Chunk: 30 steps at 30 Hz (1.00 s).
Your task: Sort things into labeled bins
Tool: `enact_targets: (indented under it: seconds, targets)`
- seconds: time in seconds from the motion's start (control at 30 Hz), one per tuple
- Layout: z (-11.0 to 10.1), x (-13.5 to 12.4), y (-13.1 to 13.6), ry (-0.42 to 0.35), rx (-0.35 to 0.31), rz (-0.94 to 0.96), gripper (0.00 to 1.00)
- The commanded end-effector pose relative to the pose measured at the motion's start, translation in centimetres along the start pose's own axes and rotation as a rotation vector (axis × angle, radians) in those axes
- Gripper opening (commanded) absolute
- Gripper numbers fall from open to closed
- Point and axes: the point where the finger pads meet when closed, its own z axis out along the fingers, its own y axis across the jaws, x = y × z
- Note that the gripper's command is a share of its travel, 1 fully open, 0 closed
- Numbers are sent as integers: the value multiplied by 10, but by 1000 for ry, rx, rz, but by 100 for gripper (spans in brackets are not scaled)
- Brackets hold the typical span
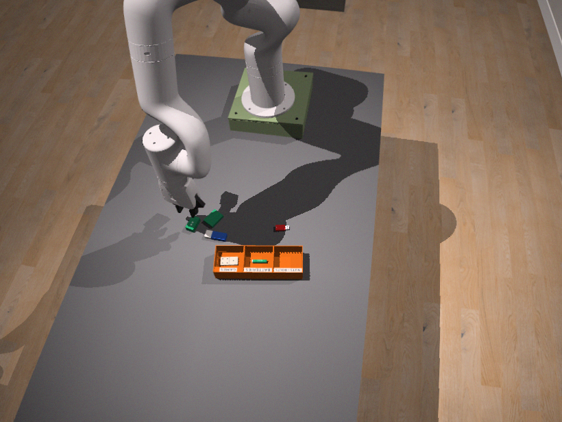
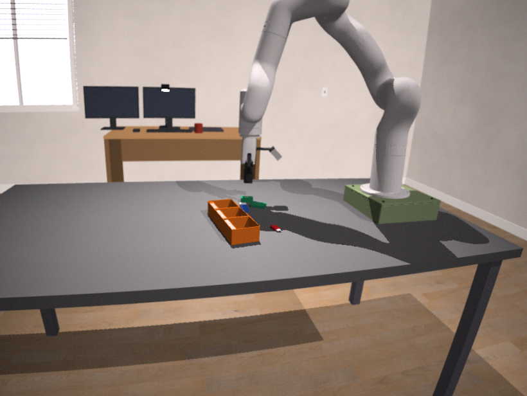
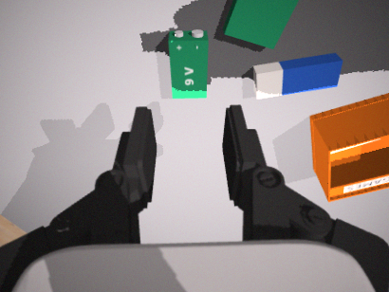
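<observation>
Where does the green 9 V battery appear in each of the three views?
Top: 9 V battery left of centre, just below the tool.
Exterior: small green block behind the orange bin's far end.
Wrist: upper centre, ahead of the open fingers.
Shared landmark: the orange bin.

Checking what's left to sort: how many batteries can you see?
2. A 9V battery lies on the table ahead of the open gripper; a green cell lies in the tray's middle bin. None seems hidden.

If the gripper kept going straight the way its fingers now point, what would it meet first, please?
Most likely the green 9 V battery: in the wrist view it lies just beyond the open, empty gripper, in line with the gap between the fingers. How far above the table the fingertips stand is unclear.
</observation>
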Motion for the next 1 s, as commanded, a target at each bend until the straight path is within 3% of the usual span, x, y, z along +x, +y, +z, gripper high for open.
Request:
enact_targets:
  seconds: [0.0, 0.7, 0.97]
  targets:
    - [-1, -1, 0, -2, -1, 0, 42]
    - [-1, -1, 1, -2, -1, 0, 42]
    - [23, -1, 1, -2, -1, 0, 42]
